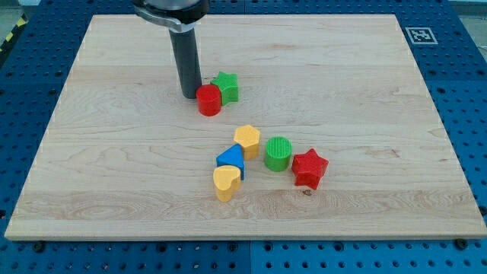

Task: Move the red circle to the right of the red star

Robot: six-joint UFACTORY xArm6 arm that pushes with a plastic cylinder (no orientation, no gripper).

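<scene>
We see my tip (190, 94) touching the red circle (209, 100) on its left side, toward the tabletop's (365, 91) far edge. The green star (226, 87) presses against the circle's right. The red star (310, 168) sits well apart, nearer the near edge, beside the green circle (278, 153). The arm carries no gripper, only the rod.

The surface (114, 167) is pale wood grain, set on blue pegboard (30, 46). My tip (190, 95) is dark grey. The circle (208, 100) and one star (310, 168) are red; another star (226, 87) and the cylinder (278, 153) green, both ribbed; hexagon (247, 141) and heart (226, 182) yellow; triangle (230, 159) blue.
</scene>
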